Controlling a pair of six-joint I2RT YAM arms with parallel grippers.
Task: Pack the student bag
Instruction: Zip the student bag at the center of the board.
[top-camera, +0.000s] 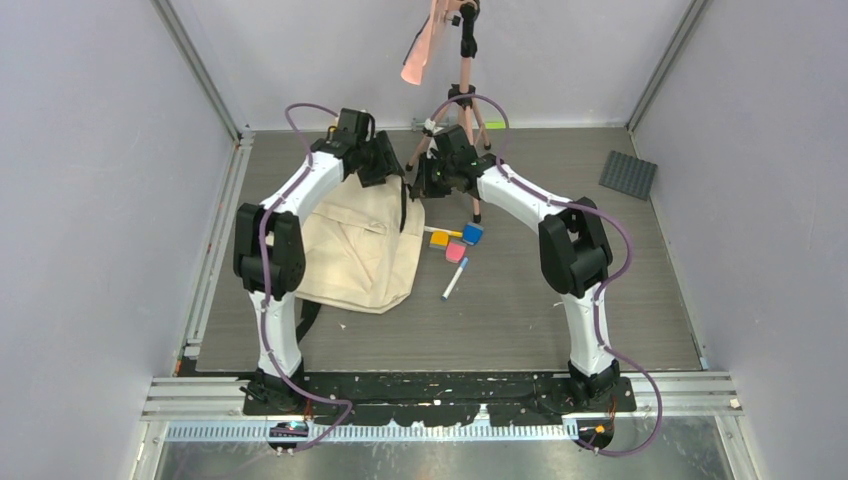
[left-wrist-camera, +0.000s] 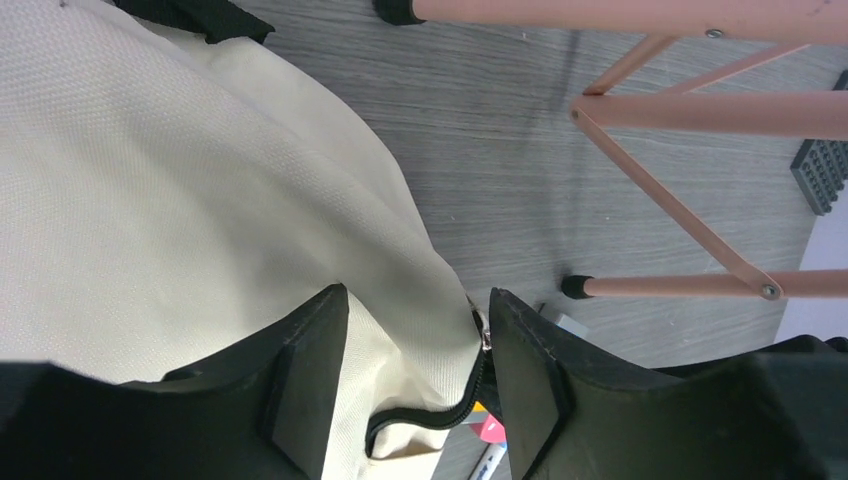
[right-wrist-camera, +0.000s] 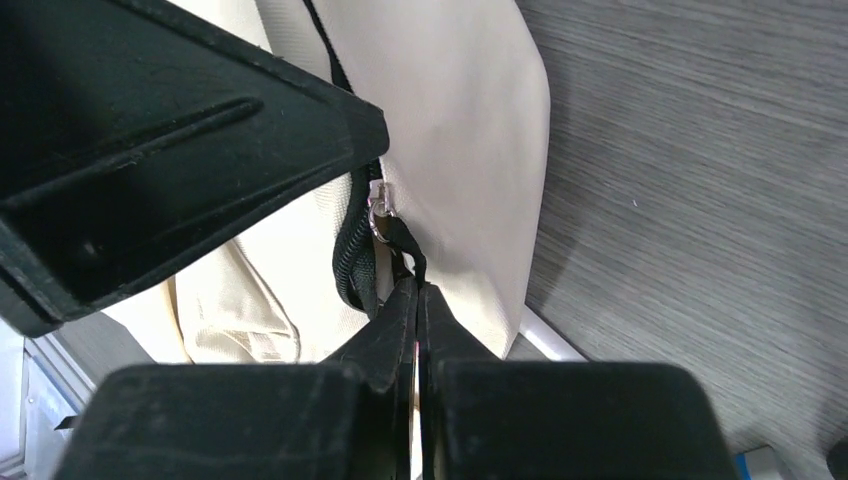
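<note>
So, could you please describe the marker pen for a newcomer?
Find the large beige canvas backpack lying on the grey wood-grain table. Just right of it sit small coloured blocks; the slim white marker pen lies on their near side.

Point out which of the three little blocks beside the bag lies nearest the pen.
The pink block: it lies just behind the pen, while the yellow block and the blue block sit farther back.
</note>
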